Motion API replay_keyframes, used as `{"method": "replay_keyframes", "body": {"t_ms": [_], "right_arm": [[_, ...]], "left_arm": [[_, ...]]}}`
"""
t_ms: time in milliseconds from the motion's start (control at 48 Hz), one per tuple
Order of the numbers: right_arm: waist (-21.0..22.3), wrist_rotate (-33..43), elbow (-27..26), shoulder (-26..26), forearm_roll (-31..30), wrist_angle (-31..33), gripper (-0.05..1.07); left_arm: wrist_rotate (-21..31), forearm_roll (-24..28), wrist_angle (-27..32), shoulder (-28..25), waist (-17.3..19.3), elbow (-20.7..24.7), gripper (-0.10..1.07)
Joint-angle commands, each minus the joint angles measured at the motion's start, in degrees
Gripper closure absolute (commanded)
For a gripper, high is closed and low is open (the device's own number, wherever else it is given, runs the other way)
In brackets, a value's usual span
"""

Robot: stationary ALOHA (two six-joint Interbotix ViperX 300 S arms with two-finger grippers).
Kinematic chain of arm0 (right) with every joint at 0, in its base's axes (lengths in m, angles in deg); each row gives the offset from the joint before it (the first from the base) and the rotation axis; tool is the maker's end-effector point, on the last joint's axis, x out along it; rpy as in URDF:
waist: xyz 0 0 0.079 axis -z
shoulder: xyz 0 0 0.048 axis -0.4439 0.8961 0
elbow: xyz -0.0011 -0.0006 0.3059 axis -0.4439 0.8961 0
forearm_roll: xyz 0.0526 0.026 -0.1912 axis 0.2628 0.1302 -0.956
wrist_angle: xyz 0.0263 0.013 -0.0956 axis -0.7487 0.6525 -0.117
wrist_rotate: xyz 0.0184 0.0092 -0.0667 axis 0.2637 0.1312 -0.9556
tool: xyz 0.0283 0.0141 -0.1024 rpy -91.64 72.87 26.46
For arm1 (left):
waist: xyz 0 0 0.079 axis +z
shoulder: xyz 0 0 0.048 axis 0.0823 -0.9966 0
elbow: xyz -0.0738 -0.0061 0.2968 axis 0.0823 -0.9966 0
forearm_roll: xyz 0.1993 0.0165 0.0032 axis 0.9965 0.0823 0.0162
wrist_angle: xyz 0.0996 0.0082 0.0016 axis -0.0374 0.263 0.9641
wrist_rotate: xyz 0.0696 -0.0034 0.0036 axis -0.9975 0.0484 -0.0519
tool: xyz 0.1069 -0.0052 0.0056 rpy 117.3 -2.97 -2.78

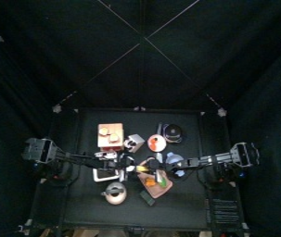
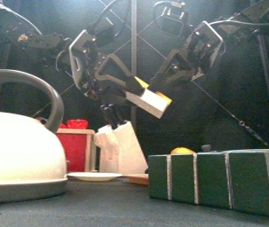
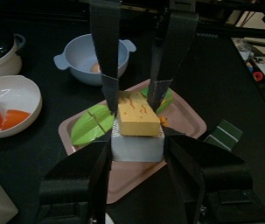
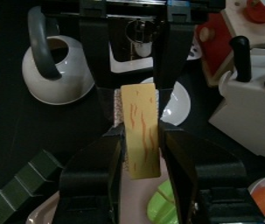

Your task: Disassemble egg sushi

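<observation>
Both arms are meeting above the middle of the small black table (image 1: 69, 176), holding the egg sushi (image 2: 154, 97) between them in the air.

In the right wrist view, the right pincer (image 4: 142, 131) is pinching the yellow slab of toy egg (image 4: 141, 129) flat between its two black jaws, the slab showing its broad face with its long side running away from the camera.

In the left wrist view, the left pincer (image 3: 138, 144) is standing with its jaws spread on either side of the white block of toy rice (image 3: 138, 145) under the yellow egg; whether the jaws are pressing on the block I cannot tell.

Below the sushi, a pink rectangular tray (image 3: 191, 125) carrying flat green leaf-shaped pieces (image 3: 96, 123) is lying on the table. At about twelve o'clock from the tray a white bowl with orange pieces (image 3: 10, 101) is sitting, and at about one o'clock a pale blue bowl (image 3: 94, 59).

In the front view, a white kettle with a dark handle (image 2: 21, 151) is standing at nine o'clock, near the camera, and a row of dark green blocks (image 2: 219, 181) at four o'clock.
</observation>
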Motion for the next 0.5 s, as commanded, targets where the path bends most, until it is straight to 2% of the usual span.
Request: {"method": "replay_keyframes", "body": {"t_ms": [0,479], "right_arm": [[0.0,0.0,-0.97,-0.79,0.0,-0.09,0.43],[0.0,0.09,1.05,-1.85,0.97,0.35,0.43]], "left_arm": [[0.0,-0.44,-0.53,0.79,0.09,0.62,0.32],[0.09,-0.7,-0.53,3.34,0.09,-2.11,0.32]]}}
